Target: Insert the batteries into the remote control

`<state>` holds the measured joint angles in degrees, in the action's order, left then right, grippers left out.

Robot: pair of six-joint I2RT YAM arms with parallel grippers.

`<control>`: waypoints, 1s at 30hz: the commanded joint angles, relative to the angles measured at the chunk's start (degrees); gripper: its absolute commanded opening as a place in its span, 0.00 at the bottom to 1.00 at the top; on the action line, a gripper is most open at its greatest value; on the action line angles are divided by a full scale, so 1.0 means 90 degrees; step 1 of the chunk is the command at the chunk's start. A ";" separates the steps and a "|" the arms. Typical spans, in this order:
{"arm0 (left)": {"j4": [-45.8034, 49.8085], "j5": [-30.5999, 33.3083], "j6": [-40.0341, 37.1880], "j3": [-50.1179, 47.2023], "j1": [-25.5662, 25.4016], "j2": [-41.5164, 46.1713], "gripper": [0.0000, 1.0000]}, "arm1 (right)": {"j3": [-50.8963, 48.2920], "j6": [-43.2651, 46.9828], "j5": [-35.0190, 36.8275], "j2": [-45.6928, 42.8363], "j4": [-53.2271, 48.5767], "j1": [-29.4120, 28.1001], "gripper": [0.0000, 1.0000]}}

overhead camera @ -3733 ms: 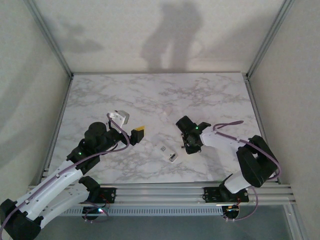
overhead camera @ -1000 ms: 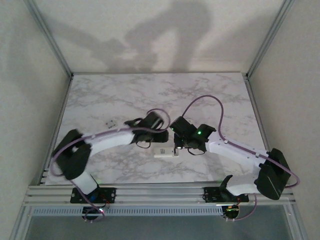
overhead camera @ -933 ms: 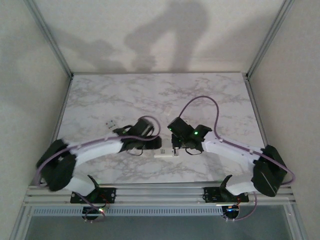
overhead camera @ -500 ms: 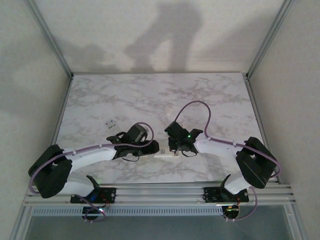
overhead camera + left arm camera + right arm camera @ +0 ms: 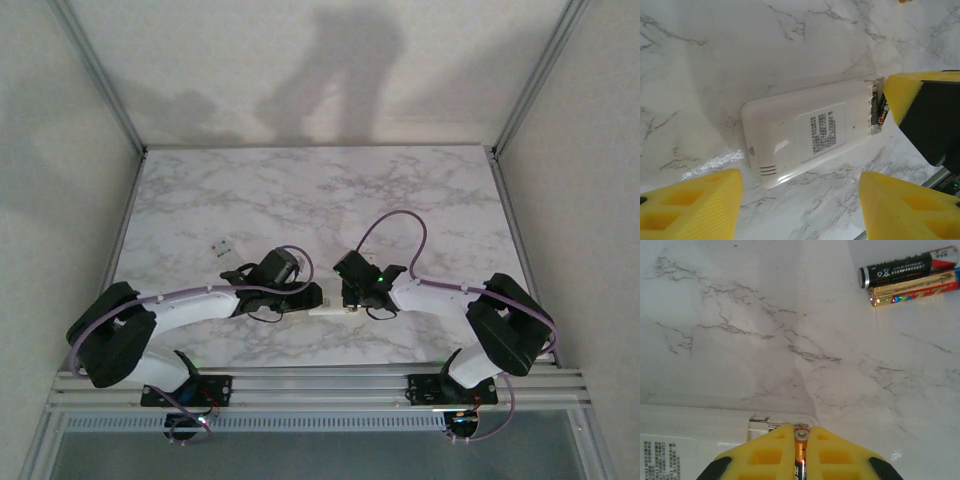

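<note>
The white remote control lies face down on the marble, its printed label up, and its battery bay is open at the right end. It appears small between the two arms. My right gripper is shut on a battery with an orange and black wrap, tip at the bay's edge. From the left wrist a dark battery sits at the bay beside a yellow right finger. Two spare batteries lie side by side on the table. My left gripper stands open, straddling the remote's left end without touching it.
A small pale item lies on the marble behind the left arm. Both arms reach low over the table's near middle. Metal frame posts edge the table.
Over the last second the left arm swung down and its gripper came in at the remote's left end. The right gripper shifted slightly left and lower at the right end, still holding the battery.
</note>
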<state>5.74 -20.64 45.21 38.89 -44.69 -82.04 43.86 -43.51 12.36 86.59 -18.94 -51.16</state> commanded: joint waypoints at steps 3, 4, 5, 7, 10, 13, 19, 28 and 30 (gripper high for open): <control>-0.0137 -0.0155 0.0012 0.0085 -0.0152 -0.0240 0.58 | -0.0035 -0.0152 -0.0004 0.0112 -0.0047 0.0022 0.09; -0.0201 -0.0198 0.0072 0.0068 -0.0170 -0.0255 0.56 | -0.0034 -0.0152 -0.0039 0.0125 -0.0063 0.0014 0.09; -0.0306 -0.0256 0.0125 0.0046 -0.0182 -0.0263 0.55 | -0.0031 -0.0147 -0.0092 0.0144 -0.0083 0.0016 0.09; -0.0443 -0.0346 0.0208 0.0044 -0.0235 -0.0305 0.53 | -0.0030 -0.0152 -0.0216 0.0170 -0.0163 0.0015 0.09; -0.0552 -0.0361 0.0273 0.0045 -0.0306 -0.0377 0.51 | -0.0002 -0.0151 -0.0328 0.0181 -0.0348 -0.0018 0.11; -0.0689 -0.0370 0.0329 -0.0014 -0.0328 -0.0488 0.50 | 0.0036 -0.0129 -0.0380 0.0131 -0.0524 -0.0029 0.15; -0.0744 -0.0324 0.0368 -0.0025 -0.0376 -0.0633 0.50 | 0.0260 -0.0112 -0.0179 -0.0066 -0.0864 -0.0027 0.23; -0.0642 -0.0191 0.0292 0.0014 -0.0368 -0.0704 0.49 | 0.0567 -0.0146 -0.0075 -0.0240 -0.1131 -0.0019 0.31; -0.0588 -0.0137 0.0258 0.0039 -0.0376 -0.0717 0.49 | 0.0577 -0.0227 -0.0038 -0.0294 -0.1159 0.0007 0.31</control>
<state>0.43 -23.03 47.83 38.87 -47.29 -87.15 47.66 -44.45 10.52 85.56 -26.94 -51.16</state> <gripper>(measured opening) 0.497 0.308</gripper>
